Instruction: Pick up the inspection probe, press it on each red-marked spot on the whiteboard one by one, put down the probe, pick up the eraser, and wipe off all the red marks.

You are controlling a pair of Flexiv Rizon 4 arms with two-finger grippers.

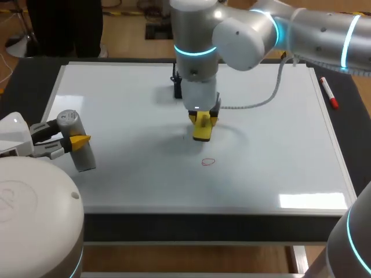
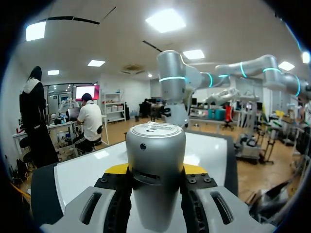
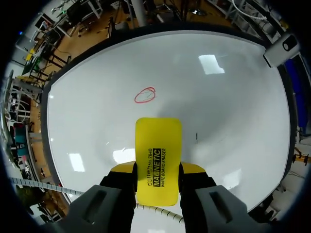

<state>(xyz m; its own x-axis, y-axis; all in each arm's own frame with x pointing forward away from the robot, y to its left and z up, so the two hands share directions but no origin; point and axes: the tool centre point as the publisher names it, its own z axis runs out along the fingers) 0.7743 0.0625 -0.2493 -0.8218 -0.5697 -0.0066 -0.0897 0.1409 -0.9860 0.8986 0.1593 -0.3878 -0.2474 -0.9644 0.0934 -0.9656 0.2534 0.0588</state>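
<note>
**Right now both grippers are loaded: probe on your left, eraser on your right**

Your left gripper [image 1: 71,142] is clamped on the probe [image 1: 82,154], a silver cylinder with a flat round cap. You see one yellow tip pressed against each side of its body in the left wrist view. The probe stands roughly upright, long axis vertical, cap end up and the other end down toward the whiteboard [image 1: 278,150]. It sits by the board's left edge, toward the near-left corner. You cannot tell whether its lower end touches the surface.

Your right gripper [image 1: 203,119] has its fingers closed on the yellow eraser [image 1: 202,133], one on each long side. The eraser's long axis runs along the fingers and its free end sticks out past the tips, down toward the board. It is near the middle of the whiteboard, and contact with the surface is not clear.

One red mark [image 1: 208,162], a small drawn loop, lies between the eraser and the board's near edge, apart from the eraser. From the right wrist view it sits ahead of the eraser's free end, a little off its axis.

A red-capped marker [image 1: 328,92] lies along the right edge near the far-right corner. A small black object [image 1: 177,87] stands toward the far edge, beside your right arm.
</note>
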